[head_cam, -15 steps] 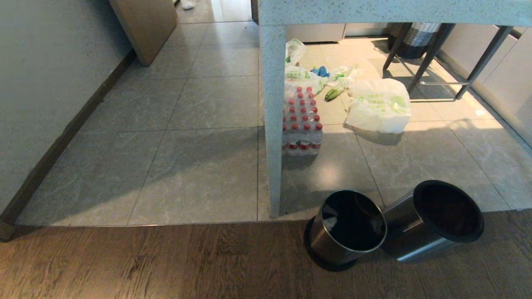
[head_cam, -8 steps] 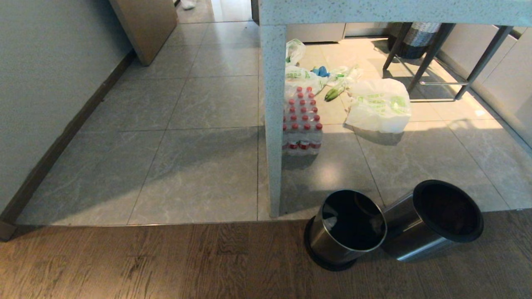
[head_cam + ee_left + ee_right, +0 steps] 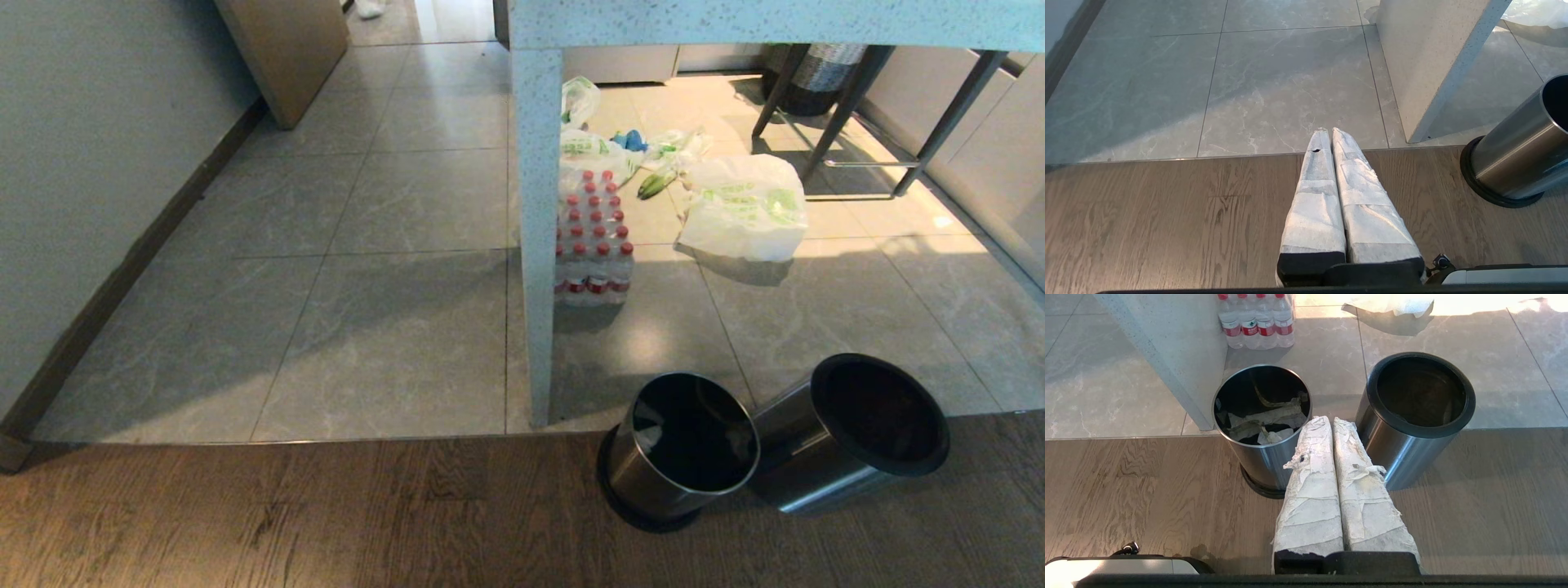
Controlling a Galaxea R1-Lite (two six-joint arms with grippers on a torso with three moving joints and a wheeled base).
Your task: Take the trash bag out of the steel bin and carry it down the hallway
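Observation:
The steel bin (image 3: 849, 461) with the black rim ring leans on the wood floor at the lower right, its inside dark (image 3: 1421, 390). I cannot make out the trash bag in it. The hallway (image 3: 392, 204) of pale grey tiles runs back at the left, between the wall and a counter leg. My right gripper (image 3: 1329, 419) hovers shut and empty, its tips between the two bins' near sides. My left gripper (image 3: 1329, 131) is shut and empty over the wood-to-tile edge, left of the bins. Neither arm shows in the head view.
A second steel bin (image 3: 653, 482) with a black base holds pale crumpled scraps (image 3: 1265, 424). Behind it stand a speckled counter leg (image 3: 535, 245), a pack of red-capped bottles (image 3: 592, 245), a white shopping bag (image 3: 747, 208) and stool legs (image 3: 857, 122).

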